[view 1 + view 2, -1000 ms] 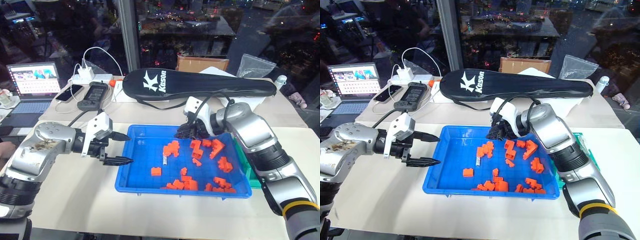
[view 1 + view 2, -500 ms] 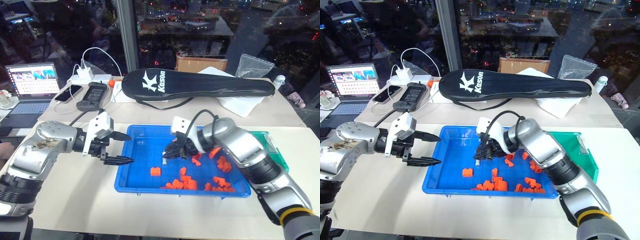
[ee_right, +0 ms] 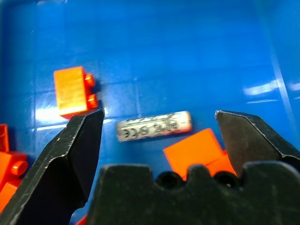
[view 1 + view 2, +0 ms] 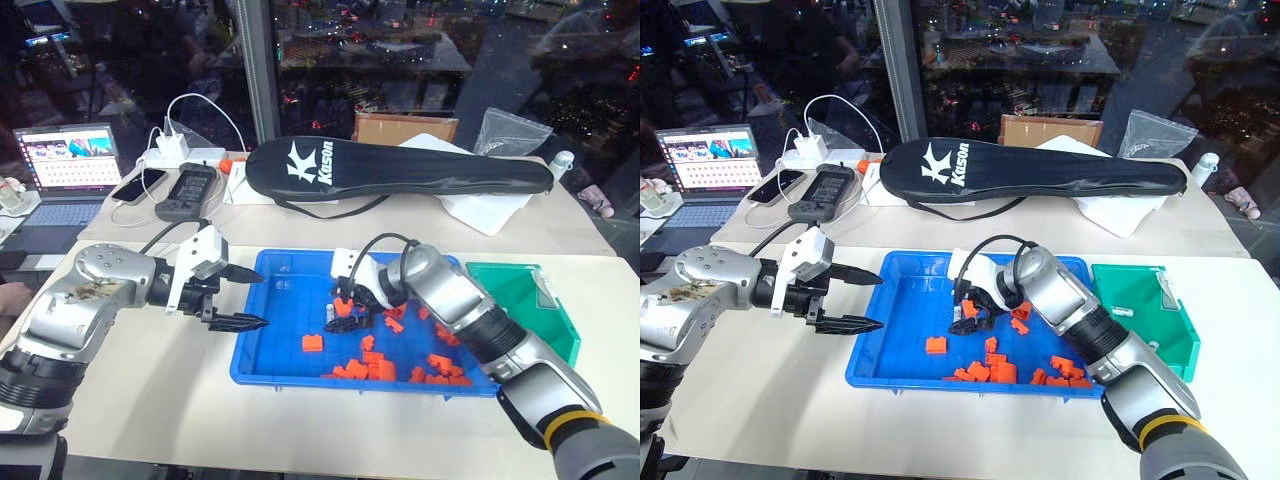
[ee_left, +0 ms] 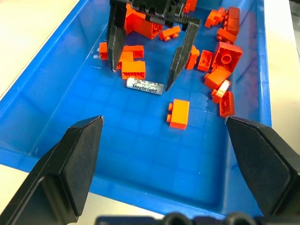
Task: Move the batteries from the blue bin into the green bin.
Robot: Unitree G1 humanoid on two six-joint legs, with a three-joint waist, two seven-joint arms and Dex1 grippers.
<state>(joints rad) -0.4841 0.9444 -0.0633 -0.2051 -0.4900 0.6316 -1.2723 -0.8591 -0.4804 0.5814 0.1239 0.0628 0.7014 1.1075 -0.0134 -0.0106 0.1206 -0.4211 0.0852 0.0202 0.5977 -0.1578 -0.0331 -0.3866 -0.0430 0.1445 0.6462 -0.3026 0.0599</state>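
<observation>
A silvery battery point(image 5: 144, 87) with dark print lies flat on the floor of the blue bin point(image 4: 250, 368), beside orange bricks point(image 4: 370, 365). My right gripper point(image 5: 140, 77) reaches down into the bin, open, with one finger on each side of that battery point(image 3: 153, 126) and nothing held. My left gripper point(image 4: 245, 298) hovers open just outside the bin's left rim, empty. The green bin point(image 4: 1145, 300) stands against the blue bin's right side.
Behind the bins lie a black racket bag point(image 4: 390, 165) and a cardboard box point(image 4: 405, 125). At the back left are a laptop point(image 4: 65, 165), a power strip with cables point(image 4: 180, 152) and two handheld devices point(image 4: 185, 190). Bare table runs along the front.
My right gripper has swung left and down across the blue bin to the battery and has opened. The green bin is now uncovered. The left arm has stayed still.
</observation>
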